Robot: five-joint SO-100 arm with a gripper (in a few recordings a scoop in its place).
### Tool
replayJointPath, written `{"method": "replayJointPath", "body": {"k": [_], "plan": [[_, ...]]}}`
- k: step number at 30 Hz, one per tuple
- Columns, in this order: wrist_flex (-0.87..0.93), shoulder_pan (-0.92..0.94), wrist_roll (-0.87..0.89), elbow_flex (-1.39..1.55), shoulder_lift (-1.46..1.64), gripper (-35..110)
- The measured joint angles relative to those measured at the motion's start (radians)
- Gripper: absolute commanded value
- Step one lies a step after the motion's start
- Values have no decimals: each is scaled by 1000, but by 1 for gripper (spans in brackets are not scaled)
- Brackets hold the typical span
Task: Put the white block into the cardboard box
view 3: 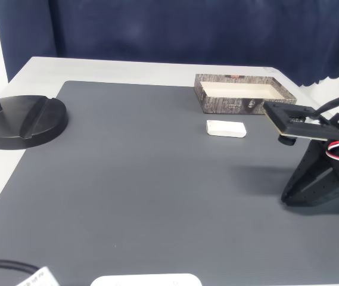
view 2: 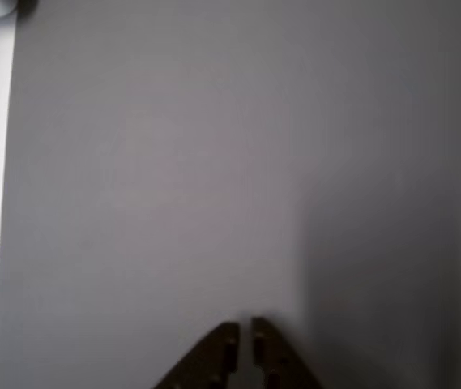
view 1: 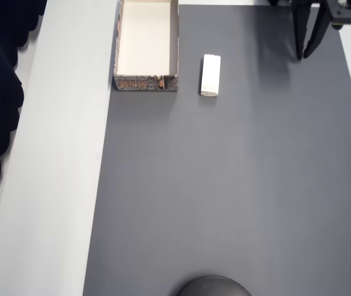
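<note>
The white block [view 1: 210, 75] lies flat on the dark grey mat, just right of the cardboard box [view 1: 145, 82] in the overhead view. The box is open-topped, with a bare cream inside. In the fixed view the block [view 3: 226, 128] rests in front of the box [view 3: 229, 104]. My black gripper [view 1: 303, 57] hangs at the mat's top right corner, well to the right of the block, pointing down at the mat. Its fingers [view 2: 228, 340] stand almost together with nothing between them. The fixed view has the gripper [view 3: 287, 195] at the right edge, nearer than the block.
A black round stand base [view 3: 23, 122] sits at the mat's left end in the fixed view. A white table strip [view 1: 58, 154] borders the mat, with a dark curtain behind. A white object [view 3: 145, 280] and a cable lie at the front edge.
</note>
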Motion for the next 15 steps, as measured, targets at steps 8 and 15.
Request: {"method": "replayJointPath", "body": {"k": [8, 15], "plan": [[15, 54, 11, -14, 0, -2], [40, 186, 74, -189, -249, -2]]}}
